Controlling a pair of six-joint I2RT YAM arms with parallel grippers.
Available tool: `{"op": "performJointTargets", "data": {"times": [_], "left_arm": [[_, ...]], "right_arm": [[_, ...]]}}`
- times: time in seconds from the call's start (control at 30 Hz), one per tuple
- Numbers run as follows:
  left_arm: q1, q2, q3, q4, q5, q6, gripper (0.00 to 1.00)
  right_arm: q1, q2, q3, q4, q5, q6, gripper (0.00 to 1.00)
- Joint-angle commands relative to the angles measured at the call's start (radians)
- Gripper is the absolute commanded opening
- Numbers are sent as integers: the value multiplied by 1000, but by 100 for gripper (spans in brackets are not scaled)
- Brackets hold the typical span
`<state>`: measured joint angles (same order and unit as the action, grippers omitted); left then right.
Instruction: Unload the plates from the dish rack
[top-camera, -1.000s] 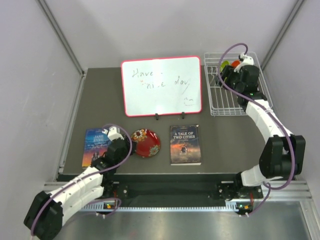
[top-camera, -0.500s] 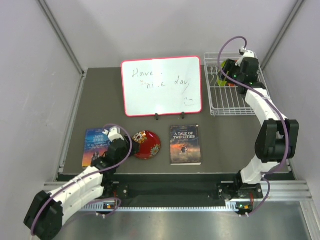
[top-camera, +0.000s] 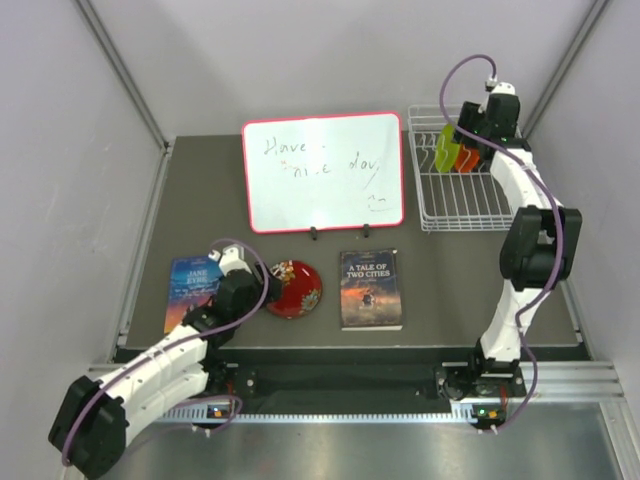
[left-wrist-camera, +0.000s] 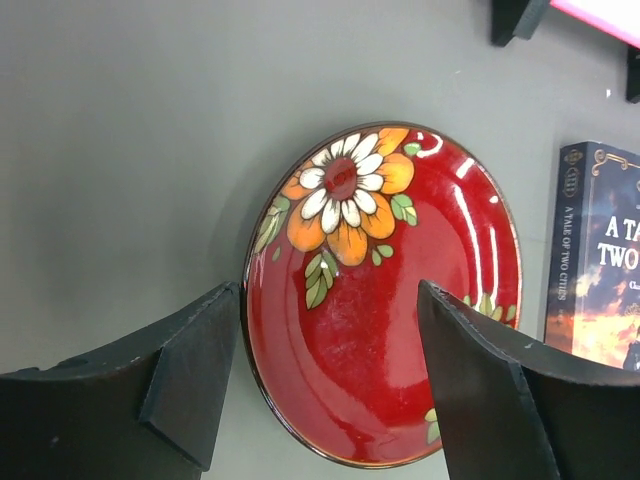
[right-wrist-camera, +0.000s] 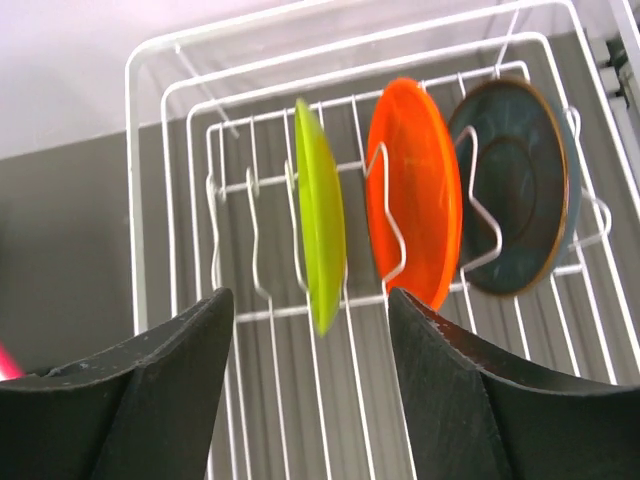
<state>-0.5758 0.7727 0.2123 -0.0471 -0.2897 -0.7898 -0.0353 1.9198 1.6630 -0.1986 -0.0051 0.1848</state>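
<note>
The dark red flower plate (top-camera: 295, 288) lies on the dark table, also in the left wrist view (left-wrist-camera: 385, 300). My left gripper (top-camera: 262, 290) is open, its jaws on either side of the plate's near edge (left-wrist-camera: 330, 300), gripping nothing. The white wire dish rack (top-camera: 450, 205) stands at the back right. The lime green plate (top-camera: 444, 148) and orange plate (top-camera: 466, 157) stand upright in its slots. The right wrist view shows the rack (right-wrist-camera: 160, 200) with the lime green (right-wrist-camera: 320, 220), orange (right-wrist-camera: 415, 190) and teal plate (right-wrist-camera: 520, 185). My right gripper (top-camera: 478, 132) hovers open above them (right-wrist-camera: 310, 300), empty.
A red-framed whiteboard (top-camera: 322, 172) stands at the back middle, left of the rack. A Jane Eyre book (top-camera: 190, 290) lies left of the red plate. A Tale of Two Cities book (top-camera: 370, 288) lies right of it (left-wrist-camera: 600, 270).
My right arm has moved back and slightly down over the rack's far side, uncovering the green and orange plates. The left gripper and red plate have barely moved.
</note>
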Motion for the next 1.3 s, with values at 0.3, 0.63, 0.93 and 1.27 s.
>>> {"op": "performJointTargets", "data": {"times": [0.3, 0.63, 0.93, 1.27], "left_arm": [[1, 155, 243, 38, -14, 182, 75], [1, 263, 288, 142, 38, 219, 75], [1, 419, 392, 171, 69, 271, 76], [1, 487, 455, 179, 153, 325, 99]], "right_arm": [[-5, 303, 386, -147, 62, -91, 47], [9, 286, 374, -127, 82, -139, 0], [155, 98, 201, 114, 531, -329, 0], [186, -114, 46, 159, 689, -332, 0]]}}
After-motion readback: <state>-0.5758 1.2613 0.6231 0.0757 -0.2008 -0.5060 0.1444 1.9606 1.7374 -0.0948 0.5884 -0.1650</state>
